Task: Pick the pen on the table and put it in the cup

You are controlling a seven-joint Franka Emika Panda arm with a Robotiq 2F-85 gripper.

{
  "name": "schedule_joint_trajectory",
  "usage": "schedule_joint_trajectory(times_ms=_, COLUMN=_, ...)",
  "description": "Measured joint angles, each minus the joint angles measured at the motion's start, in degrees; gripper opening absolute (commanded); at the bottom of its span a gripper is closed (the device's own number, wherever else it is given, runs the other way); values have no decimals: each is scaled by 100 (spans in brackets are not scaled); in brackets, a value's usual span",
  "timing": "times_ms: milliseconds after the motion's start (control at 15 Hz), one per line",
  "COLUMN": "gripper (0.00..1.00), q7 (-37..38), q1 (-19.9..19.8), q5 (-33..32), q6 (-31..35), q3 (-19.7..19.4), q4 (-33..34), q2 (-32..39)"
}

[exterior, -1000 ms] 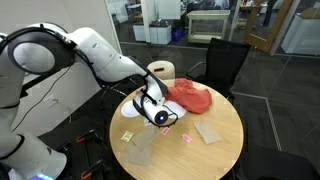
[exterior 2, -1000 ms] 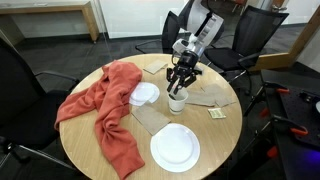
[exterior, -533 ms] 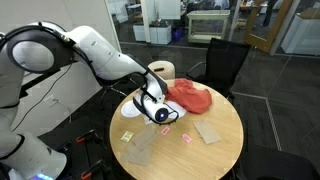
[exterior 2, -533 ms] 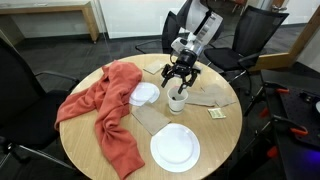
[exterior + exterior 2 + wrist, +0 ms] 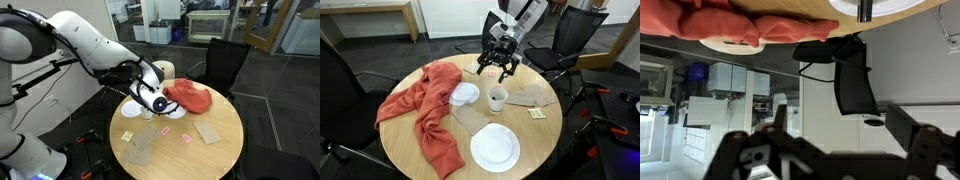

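The small white cup (image 5: 497,98) stands upright near the middle of the round table (image 5: 530,140). My gripper (image 5: 498,67) hangs a short way above it, open, with nothing between its spread fingers. The wrist view stands upside down. At its top edge a thin dark object shows in front of a white plate (image 5: 890,8). My gripper (image 5: 843,118) frames the lower part of that view with a wide empty gap. In an exterior view my gripper (image 5: 152,101) covers most of the cup.
A red cloth (image 5: 428,112) lies across one side of the table. Around the cup lie a white plate (image 5: 495,147), a shallow white dish (image 5: 466,94), brown napkins (image 5: 527,97) and a yellow note (image 5: 535,114). Black office chairs (image 5: 222,62) surround the table.
My gripper was nearly shut at the cup's mouth. It has since spread wide and risen clear above the cup.
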Motion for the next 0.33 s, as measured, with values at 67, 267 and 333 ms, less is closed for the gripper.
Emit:
schedule_joint_trajectory(times_ms=67, gripper=100, q7=0, q1=7, q5=-8, q6=0, q3=0, q4=-63, q2=-115)
schedule_joint_trajectory(times_ms=267, gripper=100, q7=0, q1=15, q5=-42, q6=-11, q3=0, q4=-240, q2=-413)
schedule_joint_trajectory(times_ms=333, gripper=100, q7=4, q1=15, q5=-44, q6=-11, q3=0, q4=-257, q2=-449)
